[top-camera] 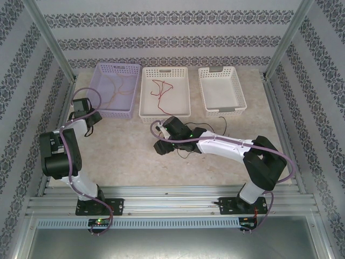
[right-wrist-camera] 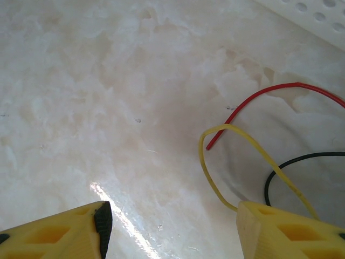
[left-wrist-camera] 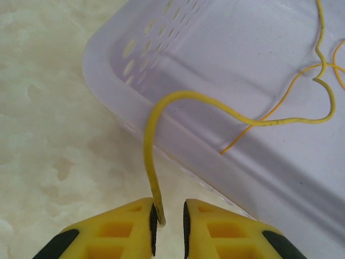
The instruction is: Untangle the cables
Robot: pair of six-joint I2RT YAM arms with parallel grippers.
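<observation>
A yellow cable arched up from between the pads of the left gripper, over the rim of the purple basket, and ran on across the basket's floor. The fingers stood narrow, with the cable's end against one pad and a slit beside it; whether they pinched it could not be told. Beside the right gripper, whose fingers were spread wide and held nothing, a yellow loop, a red cable and a black cable lay on the table, the yellow crossing over the red one's end. The surface was pale, marbled and glossy, with a streak of glare. From above, a middle white basket with a red strand in it and a right white basket stood in line with the purple one along the far edge. Striped, patterned wallpaper closed in three sides behind aluminium posts.
</observation>
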